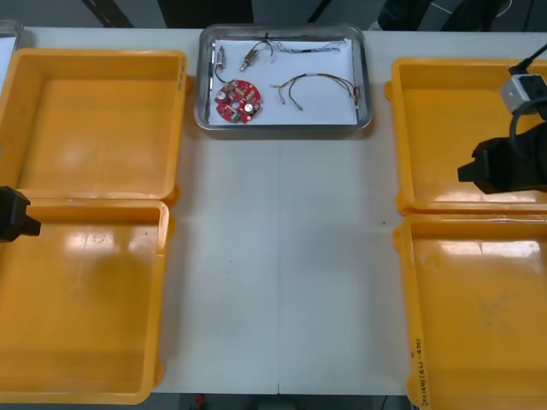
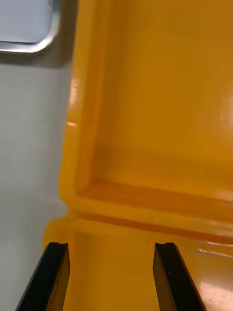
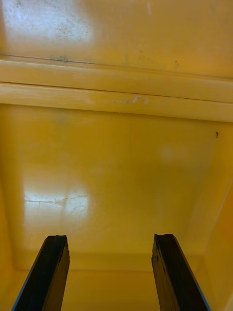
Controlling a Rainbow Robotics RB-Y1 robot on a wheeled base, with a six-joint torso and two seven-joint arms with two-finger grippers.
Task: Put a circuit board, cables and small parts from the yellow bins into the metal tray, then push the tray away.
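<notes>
The left arm (image 1: 12, 213) enters at the left edge of the front view, its black end level with the middle of that edge. The left gripper (image 3: 110, 238) stands with its fingers (image 3: 48, 272) spread wide, nothing between them. The right arm (image 1: 511, 164) reaches in from the right edge, slightly farther forward. The right gripper (image 2: 111, 245) is likewise parted and grips nothing.
</notes>
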